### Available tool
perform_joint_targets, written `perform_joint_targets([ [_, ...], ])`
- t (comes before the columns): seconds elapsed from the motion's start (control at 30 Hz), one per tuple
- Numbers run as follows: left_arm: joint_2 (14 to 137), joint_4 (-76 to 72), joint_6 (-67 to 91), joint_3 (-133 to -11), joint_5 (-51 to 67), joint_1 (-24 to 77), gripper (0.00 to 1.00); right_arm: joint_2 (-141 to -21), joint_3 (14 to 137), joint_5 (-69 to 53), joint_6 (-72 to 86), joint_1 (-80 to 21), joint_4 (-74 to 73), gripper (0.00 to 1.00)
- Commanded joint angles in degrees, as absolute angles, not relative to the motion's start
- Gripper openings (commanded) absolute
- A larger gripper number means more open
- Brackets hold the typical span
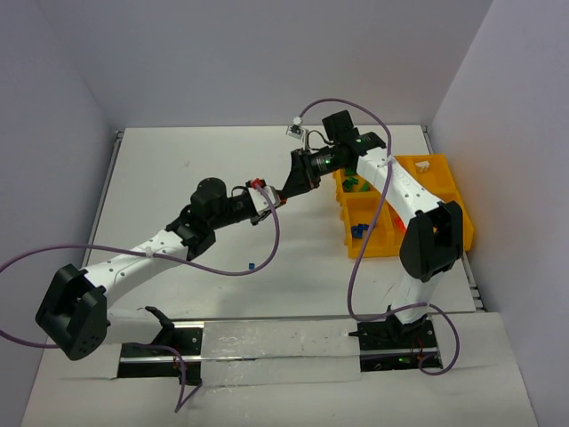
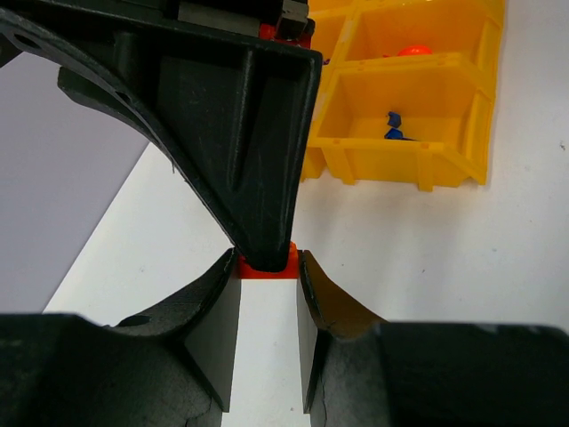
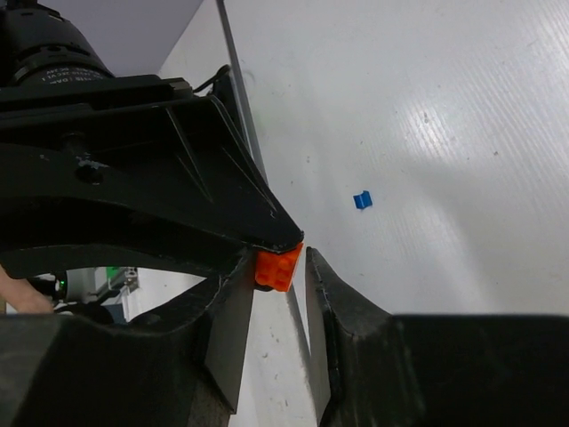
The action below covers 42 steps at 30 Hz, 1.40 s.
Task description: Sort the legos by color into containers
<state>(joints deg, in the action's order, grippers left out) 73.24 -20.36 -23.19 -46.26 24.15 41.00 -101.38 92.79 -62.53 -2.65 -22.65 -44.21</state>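
My two grippers meet in the air above the table's middle, left of the yellow-orange tray [image 1: 447, 191]. My left gripper [image 2: 267, 260] is shut on a small orange brick [image 2: 267, 269] at its fingertips. My right gripper [image 3: 279, 263] is open around the same orange brick [image 3: 277, 268]; the brick touches one of its fingers, with a gap to the other. In the top view the left gripper [image 1: 269, 199] and right gripper [image 1: 289, 189] are tip to tip. The tray holds green bricks [image 1: 354, 184] and blue pieces [image 1: 360, 231].
A tiny blue bit [image 1: 252, 264] lies loose on the white table, also in the right wrist view [image 3: 361, 200]. In the left wrist view the tray [image 2: 400, 147] shows blue pieces [image 2: 393, 133] and an orange piece [image 2: 413, 51]. Purple cables trail over the table.
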Motion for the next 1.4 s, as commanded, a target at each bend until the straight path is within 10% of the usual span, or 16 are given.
perform_joint_targets([
  [0.0,73.37,-23.53,-22.74,-49.79,22.72,41.42,0.02,-101.14,95.16,-62.18,-3.23,-23.47,-43.46,0.4],
  [0.17,73.85,-23.55,-22.75,-50.2,21.4,41.77,0.02,-100.91,95.01,-61.12,-2.15,-23.84,-43.03,0.52],
  [0.37,74.0,-23.32,-22.45,-50.54,20.28,42.36,0.06,-100.85,94.92,-59.78,-1.81,-23.91,-42.59,0.08],
  [0.67,72.43,-20.38,-19.68,-50.36,14.67,41.64,0.99,-98.2,93.71,-54.92,-9.41,-18.43,-49.47,0.0],
  [1.1,71.48,7.36,-12.58,-54.23,14.06,37.62,0.99,-84.06,80.84,-34.07,-31.36,13.75,-62.39,0.0],
  [1.37,76.78,13.4,-14.16,-56.83,14.79,35.27,0.99,-85.6,77.27,-21.28,-30.99,16.17,-57.39,0.07],
])
